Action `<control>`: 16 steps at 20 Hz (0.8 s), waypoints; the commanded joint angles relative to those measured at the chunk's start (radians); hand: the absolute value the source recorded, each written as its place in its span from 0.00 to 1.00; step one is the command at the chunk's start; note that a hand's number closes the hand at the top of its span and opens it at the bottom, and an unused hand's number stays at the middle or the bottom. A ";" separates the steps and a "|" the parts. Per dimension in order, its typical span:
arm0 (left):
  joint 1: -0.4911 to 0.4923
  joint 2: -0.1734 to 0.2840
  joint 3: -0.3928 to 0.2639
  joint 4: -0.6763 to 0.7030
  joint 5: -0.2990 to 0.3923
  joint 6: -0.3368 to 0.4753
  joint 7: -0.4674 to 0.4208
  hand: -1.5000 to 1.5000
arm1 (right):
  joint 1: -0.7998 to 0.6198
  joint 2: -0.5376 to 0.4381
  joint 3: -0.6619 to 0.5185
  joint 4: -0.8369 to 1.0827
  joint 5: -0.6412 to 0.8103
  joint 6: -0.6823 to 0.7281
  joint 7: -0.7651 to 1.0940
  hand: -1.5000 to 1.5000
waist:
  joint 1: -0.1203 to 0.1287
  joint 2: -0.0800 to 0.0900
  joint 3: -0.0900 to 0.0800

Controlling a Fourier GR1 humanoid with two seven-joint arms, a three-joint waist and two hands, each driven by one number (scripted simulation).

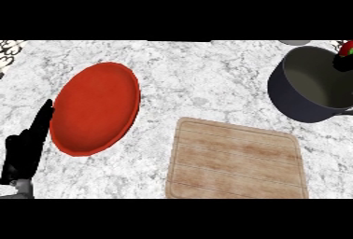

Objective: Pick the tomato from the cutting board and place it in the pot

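One tomato [347, 50] shows at the view's right edge, above the dark pot's [296, 100] rim, with black fingers of the right hand [342, 63] curled round it; its long axis cannot be told. Nearer, the wooden cutting board [236, 161] lies bare. Left hand [27, 144] rests open, fingers straight, beside a red plate [95, 109].

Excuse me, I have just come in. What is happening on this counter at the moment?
The robot is moving a tomato to the dark pot. The right hand holds the tomato over the pot's far right rim; only a small part of that hand shows. The wooden cutting board has nothing on it. The left hand rests open at the left edge, beside a red plate.
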 commanded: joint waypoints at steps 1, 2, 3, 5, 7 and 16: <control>0.020 -0.010 -0.006 -0.007 0.004 -0.014 -0.012 0.50 | -0.059 0.003 -0.075 0.234 -0.055 -0.131 -0.109 1.00 | 0.015 0.006 0.000; -0.006 -0.025 -0.016 0.020 -0.018 0.007 -0.022 0.50 | -0.091 -0.032 -0.093 0.283 -0.077 -0.107 -0.148 1.00 | 0.007 0.004 -0.001; -0.004 -0.014 -0.016 0.006 0.001 -0.022 -0.002 0.50 | -0.132 -0.030 -0.098 0.340 -0.072 -0.103 -0.126 0.00 | 0.015 0.006 0.000; -0.003 -0.021 -0.012 -0.015 -0.006 -0.007 0.023 0.50 | -0.091 0.013 -0.128 0.354 -0.115 -0.160 -0.159 0.00 | 0.005 0.002 0.000; -0.025 -0.014 -0.003 0.047 -0.017 -0.008 -0.026 0.50 | -0.167 0.006 -0.143 0.440 -0.137 -0.142 -0.185 0.00 | 0.013 0.007 0.000; -0.007 -0.009 0.010 -0.031 -0.001 -0.025 0.046 0.50 | -0.180 0.013 -0.250 0.468 -0.283 -0.283 -0.454 0.00 | -0.002 -0.001 0.000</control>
